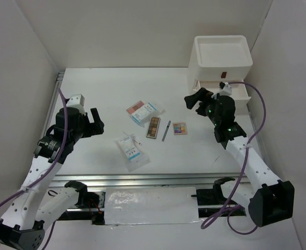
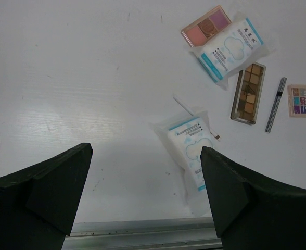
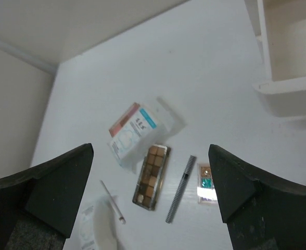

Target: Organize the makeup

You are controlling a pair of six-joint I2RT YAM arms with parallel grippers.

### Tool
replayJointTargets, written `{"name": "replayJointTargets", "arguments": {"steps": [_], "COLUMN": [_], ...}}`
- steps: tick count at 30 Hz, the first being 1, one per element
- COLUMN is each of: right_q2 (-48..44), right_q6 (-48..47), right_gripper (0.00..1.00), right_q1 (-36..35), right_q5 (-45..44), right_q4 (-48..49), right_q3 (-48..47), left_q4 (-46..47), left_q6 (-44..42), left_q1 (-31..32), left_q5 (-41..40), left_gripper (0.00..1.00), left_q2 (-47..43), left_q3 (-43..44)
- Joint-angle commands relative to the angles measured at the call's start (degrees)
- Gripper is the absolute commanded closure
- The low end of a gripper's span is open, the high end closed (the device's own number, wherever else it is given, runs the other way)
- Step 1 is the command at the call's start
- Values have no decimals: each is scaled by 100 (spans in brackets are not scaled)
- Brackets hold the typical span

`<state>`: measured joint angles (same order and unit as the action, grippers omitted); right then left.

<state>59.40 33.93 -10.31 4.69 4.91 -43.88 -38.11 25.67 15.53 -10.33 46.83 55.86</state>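
The makeup lies mid-table: a brown eyeshadow palette (image 1: 153,127), a thin grey pencil (image 1: 166,130), a small multicoloured palette (image 1: 180,128), a pink compact (image 1: 135,108) partly under a white-and-blue sachet (image 1: 148,112), and a second sachet (image 1: 130,149) with a thin white stick (image 1: 130,138) nearer me. No peach sponges show. My left gripper (image 1: 97,124) is open and empty, left of the items; its wrist view shows the near sachet (image 2: 190,148). My right gripper (image 1: 193,100) is open and empty, above and right of the items; its view shows the brown palette (image 3: 151,176) and pencil (image 3: 180,188).
A white stacked drawer unit (image 1: 221,61) stands at the back right with an open top tray and its lower drawer (image 1: 231,91) pulled out, showing in the right wrist view (image 3: 291,47). White walls enclose the table. A metal rail (image 1: 142,179) runs along the near edge.
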Motion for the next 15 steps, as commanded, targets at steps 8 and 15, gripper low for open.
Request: {"name": "replayJointTargets", "arguments": {"steps": [8,15], "right_q2": [907,1872], "right_q6": [-835,-836], "right_gripper": [0,0], "right_q1": [-1922,-2589], "right_q5": [-2472,-2628], "right_q4": [-2170,-2397], "right_q3": [-1290,-2034], "left_q4": [23,-39], "left_q6": [34,96], "left_q1": [12,12], "left_q5": [-84,-127], "left_gripper": [1,1], "left_q2": [388,634], "left_q3": [57,110]}}
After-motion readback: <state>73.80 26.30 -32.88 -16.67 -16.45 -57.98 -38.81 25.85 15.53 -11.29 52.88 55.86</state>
